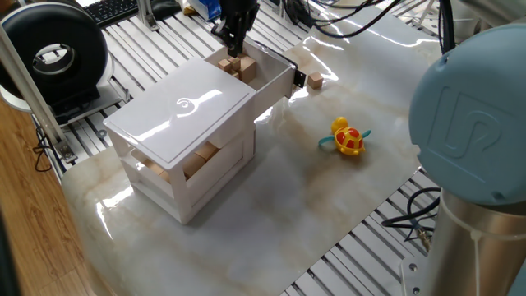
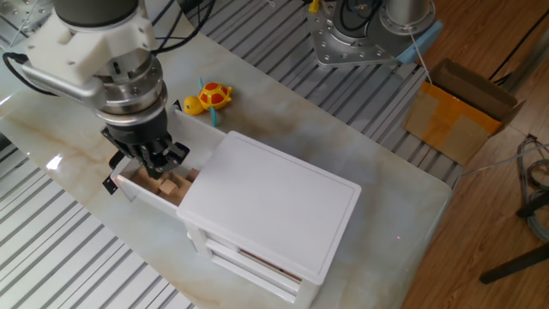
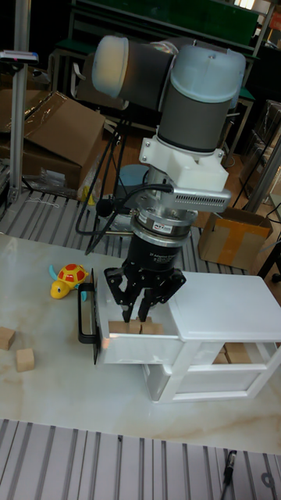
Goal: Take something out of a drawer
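Claw (image 3: 145,310), fingers nearly together, is hovering over the drawer (image 3: 125,337); grip unclear; wooden blocks (image 2: 168,184) look light, rigid, best pinched across flat sides.

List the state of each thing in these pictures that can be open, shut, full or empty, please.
drawer: pulled open, wooden blocks inside.
gripper: over the open drawer; fingers close together, grasp not clear.
lower tiers: wooden blocks visible through their slots.
cardboard box: flaps open.

The drawer (image 3: 125,348), glossy white and shallow, stood pulled open at the frame's middle left, several wooden blocks (image 2: 168,184) lying inside.
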### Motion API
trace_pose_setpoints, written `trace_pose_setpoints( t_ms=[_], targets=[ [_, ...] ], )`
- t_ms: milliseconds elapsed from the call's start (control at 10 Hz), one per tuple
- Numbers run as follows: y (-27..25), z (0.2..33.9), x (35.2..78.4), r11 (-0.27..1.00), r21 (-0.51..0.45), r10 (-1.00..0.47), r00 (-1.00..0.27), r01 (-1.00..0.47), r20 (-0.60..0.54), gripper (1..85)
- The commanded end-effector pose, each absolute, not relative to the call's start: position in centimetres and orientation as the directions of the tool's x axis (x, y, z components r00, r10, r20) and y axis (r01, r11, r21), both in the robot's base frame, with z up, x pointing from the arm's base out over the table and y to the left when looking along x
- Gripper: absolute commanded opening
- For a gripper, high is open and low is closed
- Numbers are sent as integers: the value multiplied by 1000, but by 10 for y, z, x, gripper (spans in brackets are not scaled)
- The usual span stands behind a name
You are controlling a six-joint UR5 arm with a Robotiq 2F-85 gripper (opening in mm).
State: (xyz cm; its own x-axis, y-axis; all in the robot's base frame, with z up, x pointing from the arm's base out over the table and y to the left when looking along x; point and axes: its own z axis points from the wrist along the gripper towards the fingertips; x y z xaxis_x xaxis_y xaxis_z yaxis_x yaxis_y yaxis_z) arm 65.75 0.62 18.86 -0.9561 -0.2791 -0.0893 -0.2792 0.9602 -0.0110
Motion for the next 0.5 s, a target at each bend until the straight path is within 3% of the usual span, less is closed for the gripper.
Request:
trace_pose_setpoints(
  t_ms=[0,400],
  targets=[
    [5,199,662,950,-20,-311,-946,-311,-92,600],
    [8,192,675,943,-20,-332,-937,-332,-111,713]
  ],
)
